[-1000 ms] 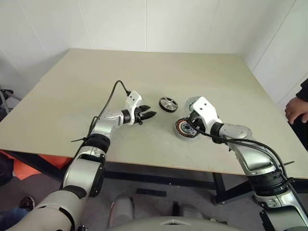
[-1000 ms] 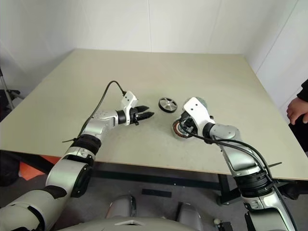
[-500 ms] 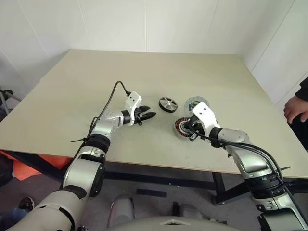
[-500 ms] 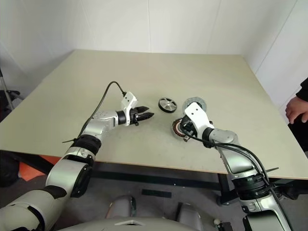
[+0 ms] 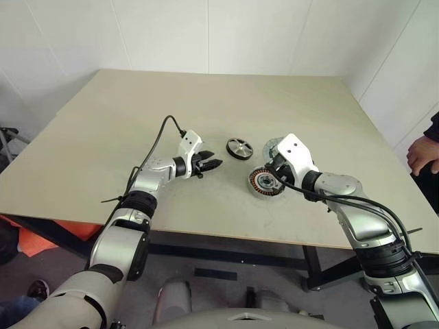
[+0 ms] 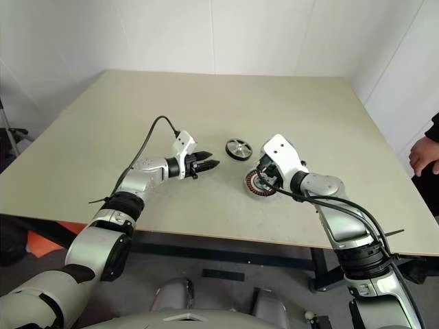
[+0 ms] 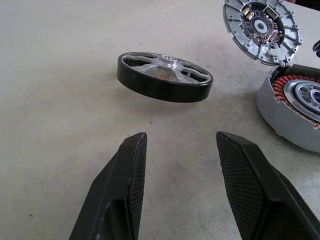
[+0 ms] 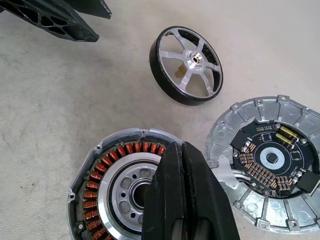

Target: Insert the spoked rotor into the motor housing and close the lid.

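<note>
The spoked rotor (image 5: pixel 239 148), a small dark wheel with a silvery hub, lies flat at the table's middle. Just right of it and nearer to me sits the motor housing (image 5: pixel 263 184) with its ring of copper windings facing up (image 8: pixel 120 185). Touching its far side lies the lid (image 8: pixel 270 160), inside up and showing a circuit board. My left gripper (image 5: pixel 217 164) is open a short way left of the rotor and points at it, with nothing between its fingers (image 7: pixel 132 165). My right gripper (image 8: pixel 181 146) is shut, empty, and hovers over the housing's edge.
The parts lie on a wide beige table (image 5: pixel 206 96) with bare surface all around them. A person's hand (image 5: pixel 422 155) shows at the right edge, beyond the table's corner. A black cable (image 5: pixel 161 133) arcs over my left forearm.
My right gripper sank toward the table's near side half a second ago and has come back up over the housing. The left arm and the three parts have not moved.
</note>
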You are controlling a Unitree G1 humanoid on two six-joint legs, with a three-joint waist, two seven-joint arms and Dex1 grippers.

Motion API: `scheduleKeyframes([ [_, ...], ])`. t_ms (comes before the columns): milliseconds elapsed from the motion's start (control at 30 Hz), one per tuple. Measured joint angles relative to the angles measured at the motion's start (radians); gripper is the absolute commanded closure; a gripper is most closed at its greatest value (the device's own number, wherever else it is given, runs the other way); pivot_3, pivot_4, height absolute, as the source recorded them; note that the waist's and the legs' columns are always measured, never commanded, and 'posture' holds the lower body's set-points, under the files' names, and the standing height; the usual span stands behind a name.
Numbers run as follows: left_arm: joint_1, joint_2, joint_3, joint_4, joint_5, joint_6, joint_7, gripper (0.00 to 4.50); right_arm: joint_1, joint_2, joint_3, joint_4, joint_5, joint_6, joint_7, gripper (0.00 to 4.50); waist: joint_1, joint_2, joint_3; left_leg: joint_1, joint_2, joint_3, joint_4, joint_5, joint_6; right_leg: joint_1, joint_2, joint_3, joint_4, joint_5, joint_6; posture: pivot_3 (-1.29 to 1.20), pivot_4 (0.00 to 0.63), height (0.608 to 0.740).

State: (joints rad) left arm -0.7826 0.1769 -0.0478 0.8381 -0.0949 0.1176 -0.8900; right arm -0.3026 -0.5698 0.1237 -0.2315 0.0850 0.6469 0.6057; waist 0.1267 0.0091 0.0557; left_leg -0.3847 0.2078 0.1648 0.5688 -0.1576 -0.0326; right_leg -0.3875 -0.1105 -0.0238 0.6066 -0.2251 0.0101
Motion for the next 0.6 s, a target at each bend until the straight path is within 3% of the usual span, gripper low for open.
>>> scheduleKeyframes([
  [300, -0.003, 0.001, 0.0, 0.012, 0.0, 0.0, 0.001, 2.16, 0.025, 0.025, 0.028, 0.041, -0.001, 0.037, -0.002, 4.46, -0.002, 0.0, 0.0, 0.001, 0.0, 0.0, 0.0, 0.0, 0.0, 0.0, 0.0, 0.0, 0.0, 0.0, 0.0, 0.0, 0.0, 0.74],
  [600, -0.01, -0.008, 0.027, 0.02, -0.017, 0.01, 0.051, 2.16, -0.209, 0.056, 0.054, -0.057, 0.0, 0.296, -0.03, 4.46, -0.001, 0.001, 0.0, 0.001, 0.0, 0.0, -0.001, 0.002, -0.004, 0.0, 0.0, 0.0, 0.001, 0.0, 0.0, 0.0, 0.0, 0.74],
])
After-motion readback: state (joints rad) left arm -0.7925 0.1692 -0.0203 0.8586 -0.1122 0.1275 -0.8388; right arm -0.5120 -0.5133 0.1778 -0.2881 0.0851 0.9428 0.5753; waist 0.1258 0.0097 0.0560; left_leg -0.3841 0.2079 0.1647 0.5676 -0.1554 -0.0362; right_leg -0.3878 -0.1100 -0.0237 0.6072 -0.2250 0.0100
